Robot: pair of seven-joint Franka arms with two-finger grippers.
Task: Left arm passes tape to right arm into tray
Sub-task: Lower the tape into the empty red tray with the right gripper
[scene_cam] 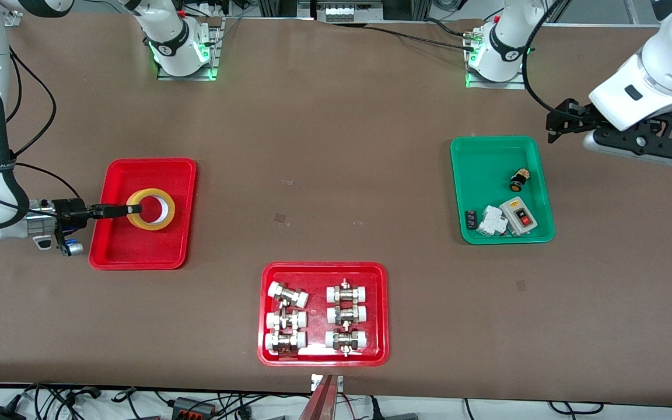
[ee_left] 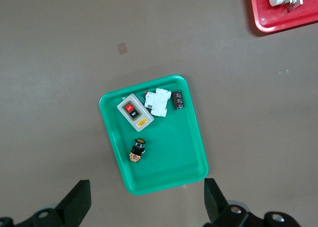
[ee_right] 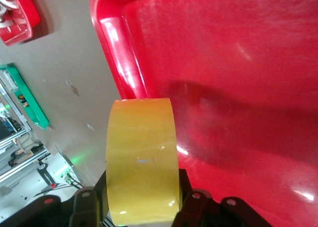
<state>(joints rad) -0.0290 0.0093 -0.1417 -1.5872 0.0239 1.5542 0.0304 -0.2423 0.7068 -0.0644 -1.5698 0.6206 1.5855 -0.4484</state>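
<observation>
Right gripper (scene_cam: 129,209) jaws clamp the tape (scene_cam: 151,209) over the tray (scene_cam: 115,248); fingertips visible on either side of the translucent yellow roll. Left gripper (ee_left: 146,202) jaws spread wide, empty, tips in view, above the green tray (ee_left: 191,132).

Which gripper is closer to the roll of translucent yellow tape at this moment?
The right. The right gripper is shut on the roll of translucent yellow tape over the plain glossy red plastic tray. The left gripper hangs open by the green tray, well away.
</observation>
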